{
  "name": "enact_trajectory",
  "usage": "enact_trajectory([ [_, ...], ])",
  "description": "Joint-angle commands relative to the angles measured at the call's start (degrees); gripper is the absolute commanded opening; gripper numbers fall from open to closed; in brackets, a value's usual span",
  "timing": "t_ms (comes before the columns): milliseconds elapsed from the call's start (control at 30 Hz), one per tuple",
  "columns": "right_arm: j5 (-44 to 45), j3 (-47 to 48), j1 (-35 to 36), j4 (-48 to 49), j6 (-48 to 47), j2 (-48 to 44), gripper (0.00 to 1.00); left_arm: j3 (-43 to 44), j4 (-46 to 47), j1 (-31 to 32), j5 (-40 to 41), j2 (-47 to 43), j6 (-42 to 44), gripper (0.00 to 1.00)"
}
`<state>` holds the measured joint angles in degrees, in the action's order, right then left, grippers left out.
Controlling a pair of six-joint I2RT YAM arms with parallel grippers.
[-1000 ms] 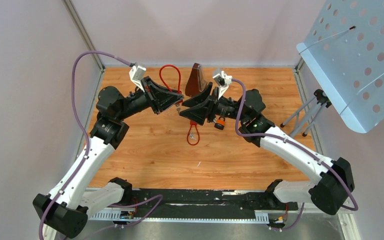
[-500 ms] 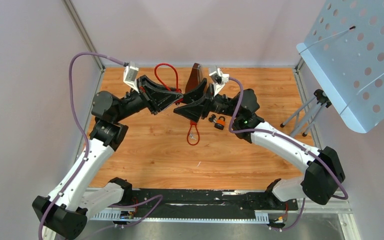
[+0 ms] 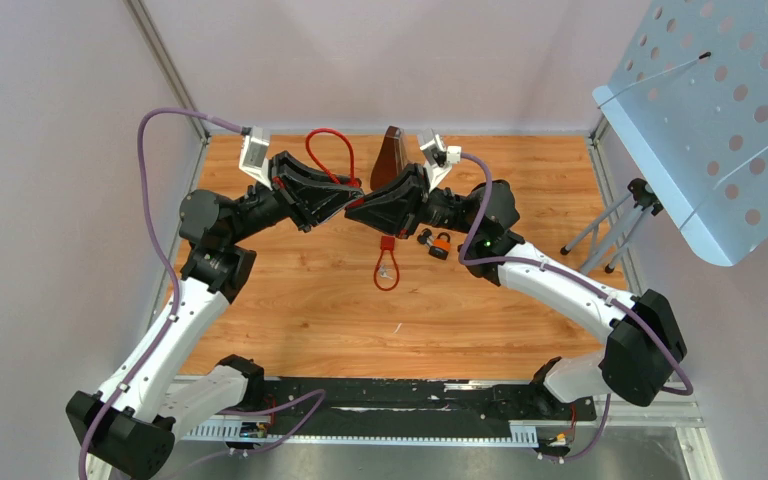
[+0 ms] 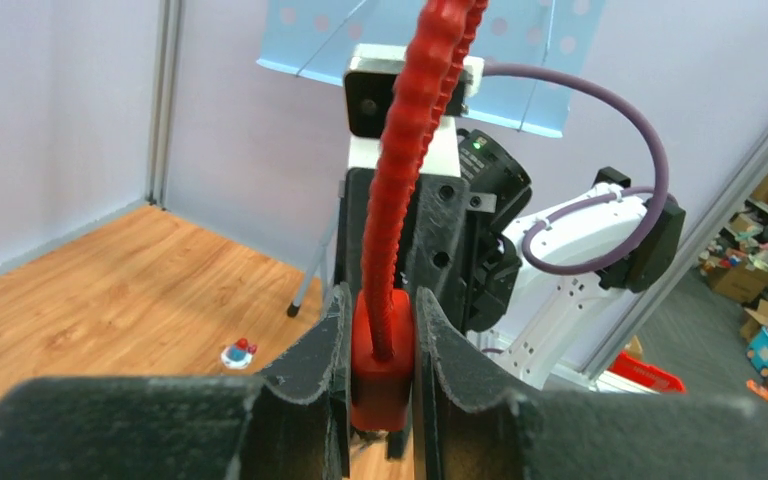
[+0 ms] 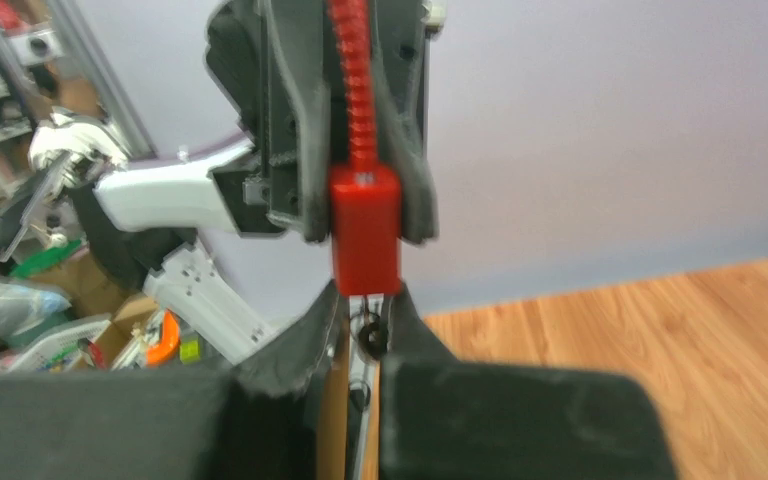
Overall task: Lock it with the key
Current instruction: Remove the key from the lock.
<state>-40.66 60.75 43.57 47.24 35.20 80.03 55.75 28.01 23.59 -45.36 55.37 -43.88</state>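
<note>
Compared with a second ago, both grippers are being carried a little up and to the left. The second red cable lock point(image 3: 387, 268), lying on the wood grain, is being left more exposed. The left gripper point(image 3: 344, 203) is being kept clamped on the red lock body point(image 4: 380, 375), jaws pressed against its two flat sides. The right gripper point(image 3: 362, 213) is being held just beneath, jaws drawn together on the key point(image 5: 367, 325), which is touching the lock's underside. The ribbed red cable point(image 4: 405, 170) rising from the boxy body is being shown close up by both wrist views. Its loop, the brown wedge point(image 3: 390, 155) behind and a small orange-and-black item point(image 3: 438, 243) beside the right arm are being shown only from overhead.
</note>
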Motion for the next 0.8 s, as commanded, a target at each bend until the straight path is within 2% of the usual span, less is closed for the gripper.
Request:
enact_trajectory([
  [0,0.32,0.51,0.11,0.48,0.48,0.56,0.0,1.37,4.34,0.31,1.16,-1.18,0.09,0.0],
  [300,-1.91,-2.88,0.11,-3.3,-3.68,-0.89,0.0,3.28,2.22,0.31,2.44,-1.2,1.36,0.0],
  [433,-0.94,-5.05,0.1,-4.57,-4.79,-0.69,0.0,2.67,2.14,0.31,6.64,-2.5,2.25,0.0],
  [600,-1.72,-9.32,0.19,-0.91,-1.52,0.57,0.0,0.37,2.67,0.31,14.81,-5.28,4.73,0.0],
  [700,-1.56,-10.61,0.44,0.75,0.55,0.91,0.0,-0.44,2.79,0.31,15.54,-5.6,5.38,0.0],
  [767,0.61,-10.09,0.46,-1.89,0.66,0.92,0.0,0.44,-1.23,0.31,15.81,-5.66,7.6,0.0],
])
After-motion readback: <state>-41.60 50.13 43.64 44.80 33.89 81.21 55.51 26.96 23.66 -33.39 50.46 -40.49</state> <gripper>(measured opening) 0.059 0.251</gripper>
